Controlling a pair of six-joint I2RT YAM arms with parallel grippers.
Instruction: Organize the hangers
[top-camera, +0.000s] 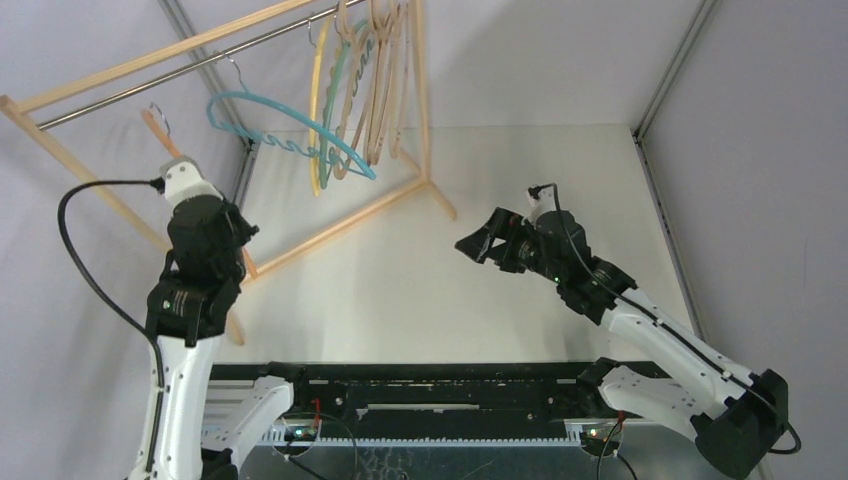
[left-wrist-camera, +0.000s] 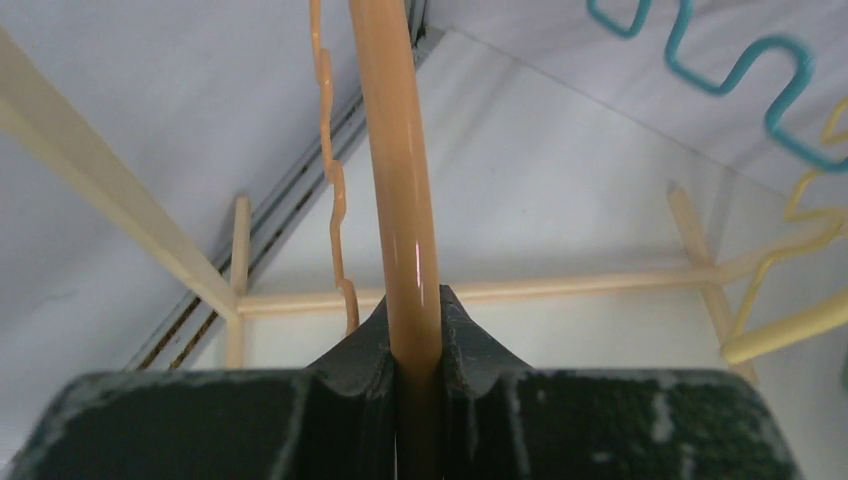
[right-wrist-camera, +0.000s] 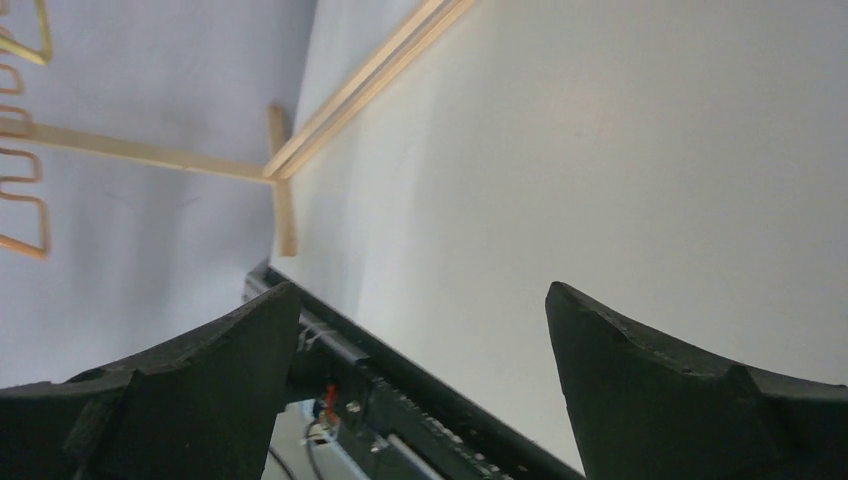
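My left gripper (top-camera: 238, 245) is shut on the thick bar of an orange hanger (left-wrist-camera: 400, 180), whose thin wavy bar (left-wrist-camera: 328, 170) runs beside it. In the top view this orange hanger (top-camera: 160, 130) slants along the rack's left side, its small hook just under the rail. A teal hanger (top-camera: 290, 130), a yellow hanger (top-camera: 318, 110) and several light-wood hangers (top-camera: 385, 80) hang from the metal rail (top-camera: 200, 62). The left wrist view shows the jaws (left-wrist-camera: 414, 300) tight on the bar. My right gripper (top-camera: 475, 245) hovers open over the table, nothing between its fingers (right-wrist-camera: 420, 300).
The light-wood rack frame (top-camera: 340, 225) stands at the back left, its foot bar crossing the table diagonally. Grey walls close in the left, back and right sides. The black mounting rail (top-camera: 430, 385) of the arms runs along the near edge.
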